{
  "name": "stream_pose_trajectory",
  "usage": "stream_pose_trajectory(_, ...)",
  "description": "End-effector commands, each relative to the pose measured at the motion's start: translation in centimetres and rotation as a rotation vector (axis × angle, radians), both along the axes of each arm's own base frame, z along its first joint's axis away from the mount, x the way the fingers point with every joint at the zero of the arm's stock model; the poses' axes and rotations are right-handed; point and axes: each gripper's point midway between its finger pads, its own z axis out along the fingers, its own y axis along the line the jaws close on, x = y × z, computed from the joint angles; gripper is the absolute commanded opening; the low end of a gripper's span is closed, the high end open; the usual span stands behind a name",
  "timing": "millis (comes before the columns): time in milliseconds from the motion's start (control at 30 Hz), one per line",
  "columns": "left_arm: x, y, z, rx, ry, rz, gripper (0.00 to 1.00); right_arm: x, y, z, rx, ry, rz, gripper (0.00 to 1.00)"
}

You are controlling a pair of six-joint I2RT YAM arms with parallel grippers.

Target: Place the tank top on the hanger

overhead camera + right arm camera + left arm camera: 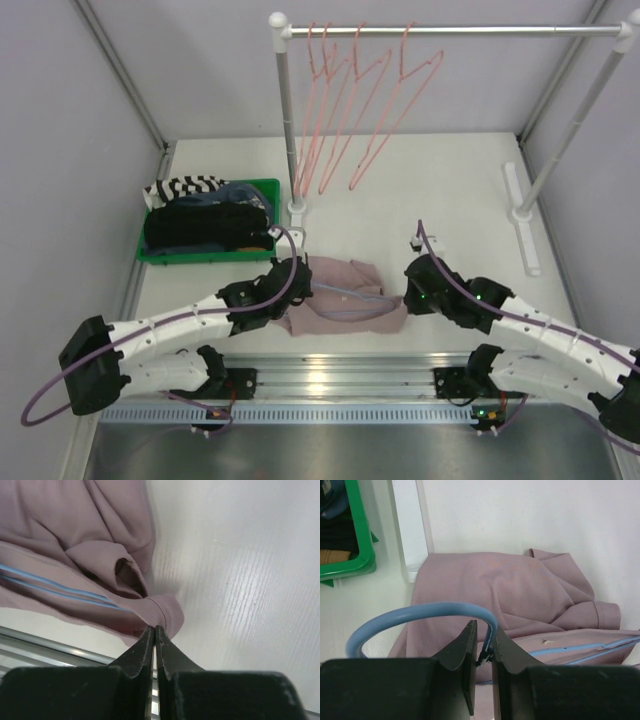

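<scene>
A dusty-pink tank top [345,295] lay crumpled on the white table [450,190] between the two pincers, touching both. A thin light-blue wire hanger [420,612] lay partly inside it: its arms ran into the fabric toward the right pincer, and its hook curved out just ahead of the left pincer [484,630]. The left pincer's jaws were clamped on the hanger's twisted neck, at the base of the hook. In the left wrist view the tank top [520,590] spread just beyond those fingertips and off to their right. The right pincer [154,630] was closed tight, its tips meeting at a folded hem on the near right corner of the tank top [75,540]. It appeared to pinch that hem, though the fabric between the tips was hard to make out. The blue wires of the hanger [55,587] ran left of the tips, across the cloth. Beyond the left pincer and to its left sat a green bin [160,255] holding dark clothes [205,225] and a black-and-white striped garment [185,186]. Farther past both pincers stood a white garment rack [285,120] with several pink wire hangers [350,110] on its rail.
</scene>
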Motion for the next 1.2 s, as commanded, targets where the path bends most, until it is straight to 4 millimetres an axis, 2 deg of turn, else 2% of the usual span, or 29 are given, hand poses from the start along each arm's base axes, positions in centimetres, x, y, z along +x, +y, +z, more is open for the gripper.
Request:
stream_pose_trajectory(0, 0.8, -1.4, 2.5, -0.077, -0.035, 0.006, 0.0, 1.2, 1.6, 4.0, 0.052, -0.075, -0.002, 0.0)
stream_pose_trajectory(133, 0.9, -2.0, 3.3, -0.101, -0.046, 0.006, 0.0, 1.4, 3.6, 5.7, 0.069, -0.088, 0.035, 0.0)
stream_pose_trajectory(433, 0.4, -3.6, 4.6, -0.113, -0.088, 0.028, 0.0, 1.3, 6.0, 7.3, 0.083, -0.096, 0.07, 0.0)
stream_pose_trajectory(500, 0.3, -3.9, 5.0, -0.113, -0.1, 0.035, 0.0, 1.4, 6.1, 7.5, 0.073, -0.1, 0.069, 0.0)
stream_pose_trajectory(800, -0.1, -4.3, 7.5, -0.116, -0.132, 0.053, 0.0, 1.6, 7.0, 10.7, 0.105, -0.146, 0.077, 0.0)
stream_pose_trajectory(933, -0.4, -4.6, 8.0, -0.115, -0.142, 0.048, 0.0, 1.7, 7.5, 12.4, 0.134, -0.164, 0.081, 0.0)
stream_pose_trajectory(1033, -0.5, -4.3, 8.7, -0.106, -0.15, 0.059, 0.0, 1.7, 7.2, 12.6, 0.119, -0.168, 0.078, 0.0)
stream_pose_trajectory(1067, -0.7, -4.2, 9.1, -0.11, -0.155, 0.056, 0.0, 1.6, 7.1, 12.6, 0.112, -0.169, 0.088, 0.02)
stream_pose_trajectory(1167, -1.0, -3.8, 10.3, -0.111, -0.165, 0.051, 0.0, 1.4, 6.9, 12.9, 0.119, -0.197, 0.129, 0.19)
